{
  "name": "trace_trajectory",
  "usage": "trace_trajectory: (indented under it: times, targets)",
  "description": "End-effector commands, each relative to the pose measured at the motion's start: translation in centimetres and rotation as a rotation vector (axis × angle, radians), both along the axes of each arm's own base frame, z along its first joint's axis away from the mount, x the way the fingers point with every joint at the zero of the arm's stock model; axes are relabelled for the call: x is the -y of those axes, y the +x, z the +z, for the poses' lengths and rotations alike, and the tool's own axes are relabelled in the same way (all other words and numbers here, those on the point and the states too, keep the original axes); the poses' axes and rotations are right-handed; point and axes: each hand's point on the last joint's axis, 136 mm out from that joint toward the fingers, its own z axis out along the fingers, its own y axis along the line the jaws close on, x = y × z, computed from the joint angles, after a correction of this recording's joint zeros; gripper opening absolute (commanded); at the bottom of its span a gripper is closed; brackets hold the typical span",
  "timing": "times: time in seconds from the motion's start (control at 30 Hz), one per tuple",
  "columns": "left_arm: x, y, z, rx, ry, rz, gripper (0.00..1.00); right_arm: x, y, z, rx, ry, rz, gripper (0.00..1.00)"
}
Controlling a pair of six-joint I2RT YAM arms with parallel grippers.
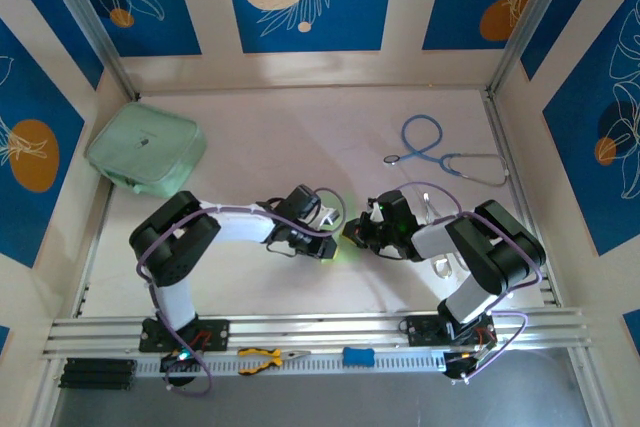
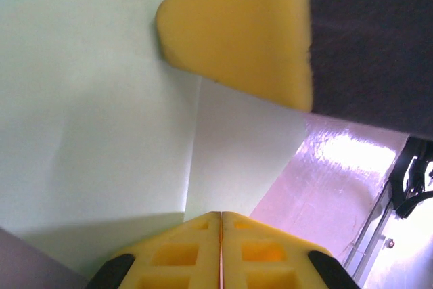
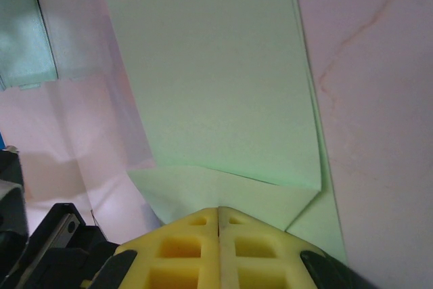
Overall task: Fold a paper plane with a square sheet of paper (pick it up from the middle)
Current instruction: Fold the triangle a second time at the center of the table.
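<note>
The square sheet of paper is light green and creased, and lies mid-table mostly hidden under both grippers. In the left wrist view the paper spreads left, and a crease runs straight into the seam of my left gripper, which is not quite shut yet. The right gripper's yellow fingertip touches the sheet from above. In the right wrist view the folded paper lies flat with an overlapping flap. My right gripper is shut with its tips resting on that flap. From above, the left gripper and right gripper nearly meet.
A thick mint-green zip pouch sits at the back left. A blue stethoscope lies at the back right. Yellow-handled pliers and a small blue tool rest on the front rail by the arm bases.
</note>
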Motion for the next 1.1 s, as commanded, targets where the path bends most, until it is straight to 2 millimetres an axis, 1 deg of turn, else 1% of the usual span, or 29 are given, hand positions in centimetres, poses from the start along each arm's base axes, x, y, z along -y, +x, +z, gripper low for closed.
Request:
trace_trajectory:
  times: [0.0,0.1,0.3,0.57,0.63,0.73,0.8,0.87,0.97,1.03,1.07]
  targets:
    - [-1.0,-0.9,-1.2,-0.05,0.021,-0.001,0.1,1.8,-1.9,-3.5,-0.106,-0.119,-0.015,0.0]
    - [-1.6,-1.3,-1.7,-0.052,0.04,-0.001,0.1,1.9,-1.9,-3.7,-0.109,-0.125,-0.016,0.0]
    - [-2.8,-2.1,-1.8,-0.05,0.06,0.001,0.1,2.1,-2.0,-3.8,-0.113,-0.128,-0.017,0.0]
    - [-4.3,-2.8,-1.4,-0.028,0.103,0.008,0.1,2.1,-1.9,-3.8,-0.113,-0.132,-0.016,0.0]
    - [-4.5,-2.8,-1.2,-0.021,0.097,0.008,0.1,2.1,-1.9,-3.7,-0.112,-0.131,-0.016,0.0]
    - [-4.1,-2.4,-0.4,0.002,0.075,0.01,0.11,2.0,-1.9,-3.7,-0.112,-0.127,-0.014,0.0]
    - [-3.7,-2.0,0.7,0.032,0.045,0.019,0.1,1.9,-1.9,-3.5,-0.109,-0.123,-0.013,0.0]
    - [-3.4,-1.1,2.2,0.09,0.008,0.051,0.11,1.9,-1.9,-3.5,-0.108,-0.122,-0.01,0.0]
    - [-2.7,0.2,4.0,0.15,-0.047,0.084,0.12,1.9,-2.0,-3.5,-0.111,-0.124,-0.012,0.0]
    - [-1.9,0.8,4.3,0.156,-0.067,0.081,0.12,1.9,-2.1,-3.5,-0.113,-0.125,-0.013,0.0]
    - [-1.5,1.0,4.2,0.147,-0.071,0.075,0.12,1.9,-2.0,-3.5,-0.11,-0.123,-0.013,0.0]
